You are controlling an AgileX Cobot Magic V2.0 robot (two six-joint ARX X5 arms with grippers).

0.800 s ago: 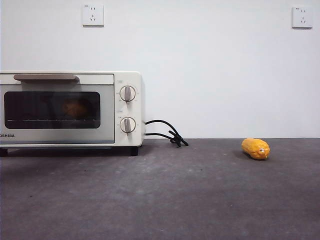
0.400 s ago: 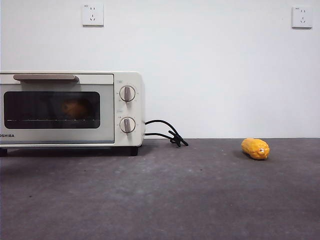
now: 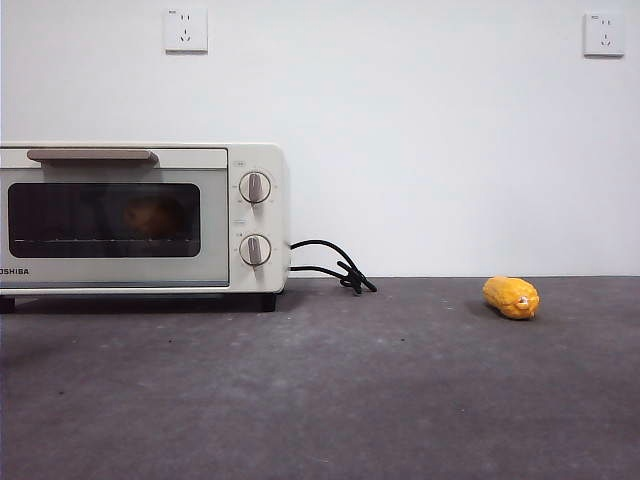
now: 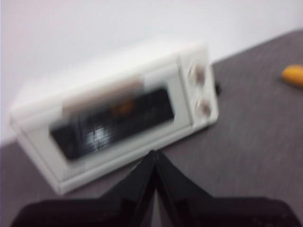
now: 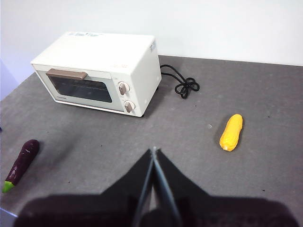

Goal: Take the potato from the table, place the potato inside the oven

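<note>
Resting behind the oven's glass, the potato; dark grey table, white wall; both grippers pressed together, empty.

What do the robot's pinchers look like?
Only the wrist views show them. The left gripper and right gripper each have two flat black jaws, broad at the base and tapering to a thin point. No cables or markings show.

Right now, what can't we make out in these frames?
- Potato: only a dim orange shape behind the oven door's dark glass in the front view.
- Left wrist view: motion-blurred, so the oven's knobs and handle are smeared.
- Front view: the oven's left end is cut off by the edge, and the eggplant is out of frame.
</note>
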